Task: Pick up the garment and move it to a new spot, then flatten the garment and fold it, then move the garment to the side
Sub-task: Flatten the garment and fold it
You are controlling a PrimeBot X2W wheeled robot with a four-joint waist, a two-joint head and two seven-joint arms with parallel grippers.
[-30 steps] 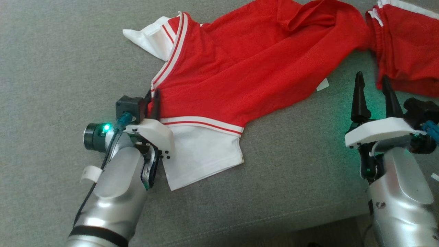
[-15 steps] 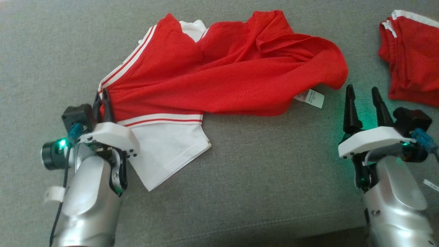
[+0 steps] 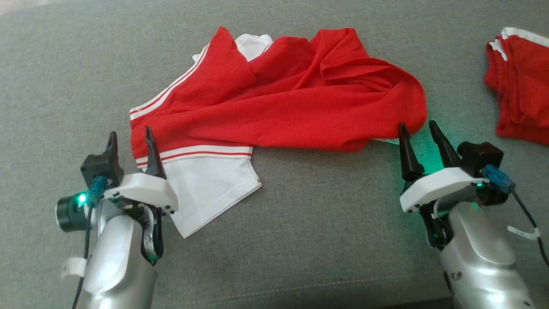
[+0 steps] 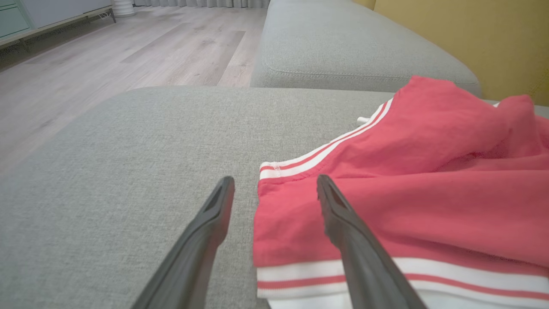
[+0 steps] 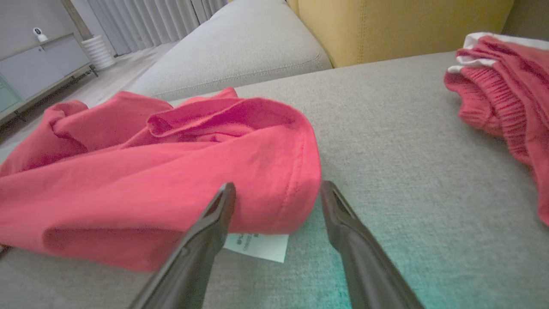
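The garment is a red shirt with white striped trim and a white sleeve, lying rumpled across the grey sofa cushion. My left gripper stands open at the shirt's left corner; in the left wrist view the garment's red corner lies between and under the fingers, with nothing gripped. My right gripper is open at the shirt's right end. In the right wrist view the garment's folded hem and a white care label lie just ahead of the right gripper.
A second red garment with white trim lies at the far right of the cushion, also seen in the right wrist view. Behind are another grey cushion, a yellow backrest and wooden floor.
My left gripper, shut on the shirt's left corner before, dragged it left and has now let go and opened. The right gripper has come up to the shirt's right end. The camera has shifted.
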